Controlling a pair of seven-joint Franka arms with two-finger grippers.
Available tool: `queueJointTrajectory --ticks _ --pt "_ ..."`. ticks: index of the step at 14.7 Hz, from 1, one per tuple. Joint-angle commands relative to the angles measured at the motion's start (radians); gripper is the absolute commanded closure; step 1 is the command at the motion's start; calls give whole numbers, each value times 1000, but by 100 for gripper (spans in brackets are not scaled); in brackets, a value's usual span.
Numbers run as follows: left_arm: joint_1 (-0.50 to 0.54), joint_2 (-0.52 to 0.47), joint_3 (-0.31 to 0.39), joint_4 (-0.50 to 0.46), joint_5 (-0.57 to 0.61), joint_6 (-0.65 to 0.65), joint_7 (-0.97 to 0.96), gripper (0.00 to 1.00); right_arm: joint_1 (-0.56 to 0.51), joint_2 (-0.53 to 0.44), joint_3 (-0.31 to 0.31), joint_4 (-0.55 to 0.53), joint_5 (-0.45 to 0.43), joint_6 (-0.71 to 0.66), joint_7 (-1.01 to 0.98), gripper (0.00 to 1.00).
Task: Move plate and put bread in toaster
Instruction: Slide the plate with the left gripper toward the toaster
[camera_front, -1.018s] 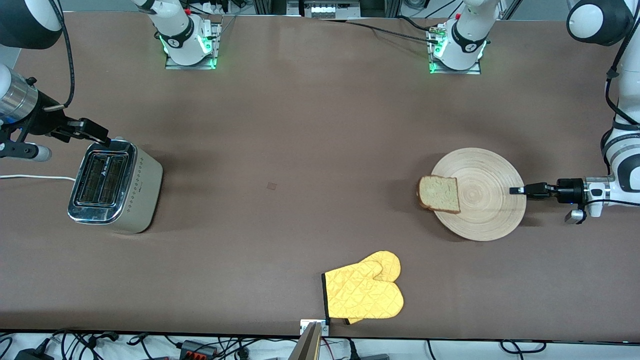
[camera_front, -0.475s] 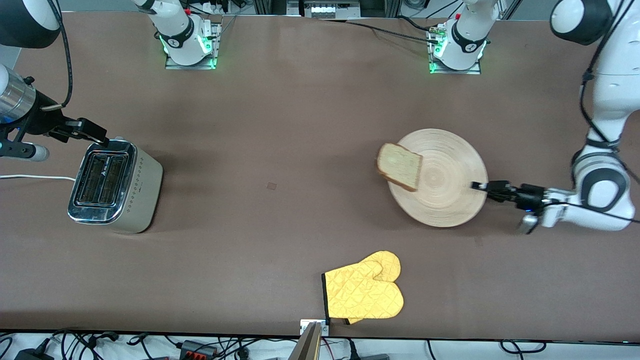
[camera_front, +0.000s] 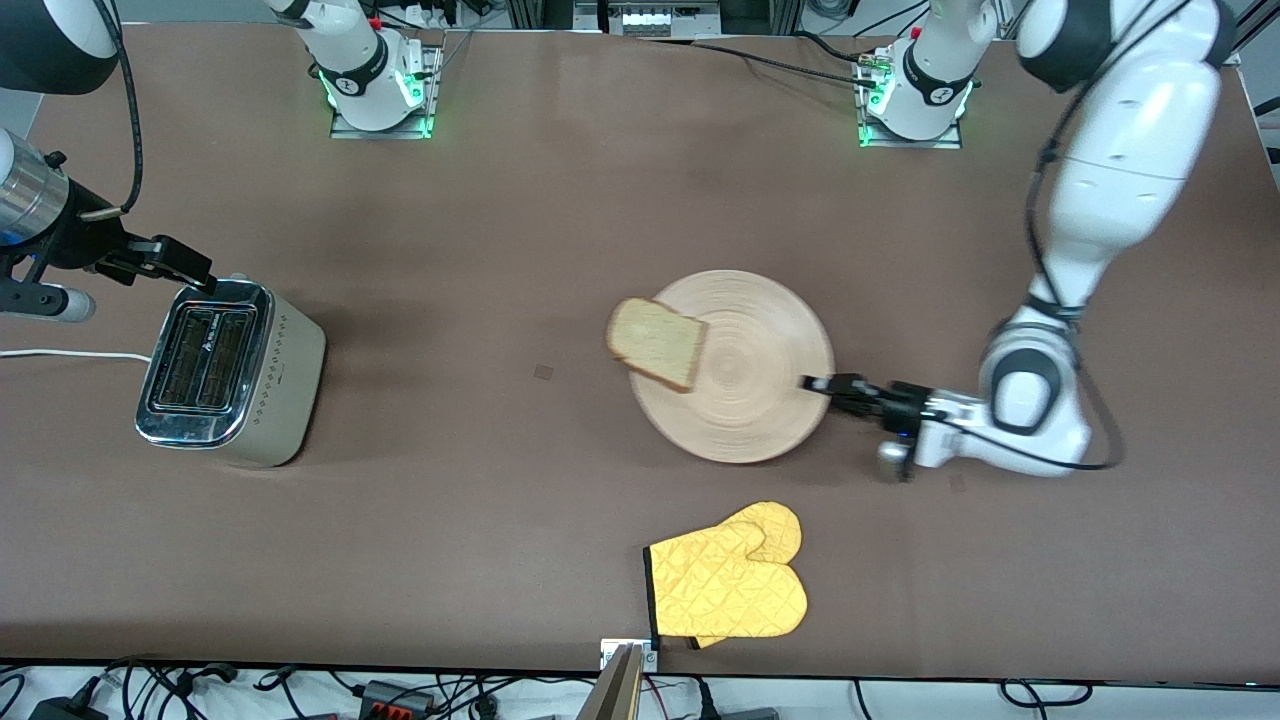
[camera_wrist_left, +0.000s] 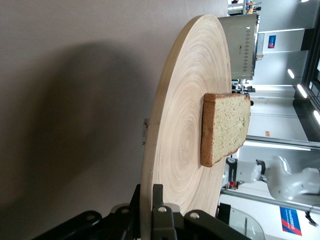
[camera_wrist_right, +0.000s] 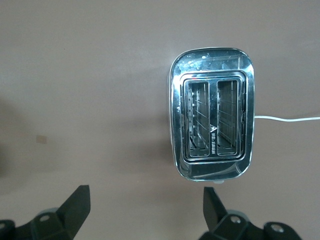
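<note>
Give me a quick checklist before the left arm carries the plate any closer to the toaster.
1. Left gripper clamped on the plate rim: ok, jaws grip the edge in the left wrist view.
2. Bread safely on the plate: not ok, it overhangs the rim toward the toaster.
3. Toaster slots free: ok, both look empty in the right wrist view.
4. Right gripper ready to take the bread: ok, jaws open, over the table beside the toaster.
5. Path between plate and toaster: ok, bare table; the yellow mitt lies nearer the camera, off the line.
6. Plate level: cannot tell.
</note>
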Motion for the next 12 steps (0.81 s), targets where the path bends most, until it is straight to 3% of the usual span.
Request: queueJointTrajectory --ticks 1,2,7,12 --pt "-134 -8 4 -27 -152 91 3 99 -6 11 0 24 19 -18 -13 0" --pt "-191 -5 6 -33 -229 164 0 99 -3 14 2 24 20 -18 -11 0" --pt "-387 4 6 -32 -397 378 -4 99 -6 16 0 24 32 -21 -11 0" --pt "-469 35 6 -19 -496 479 5 98 -6 17 -1 24 32 -33 -5 0"
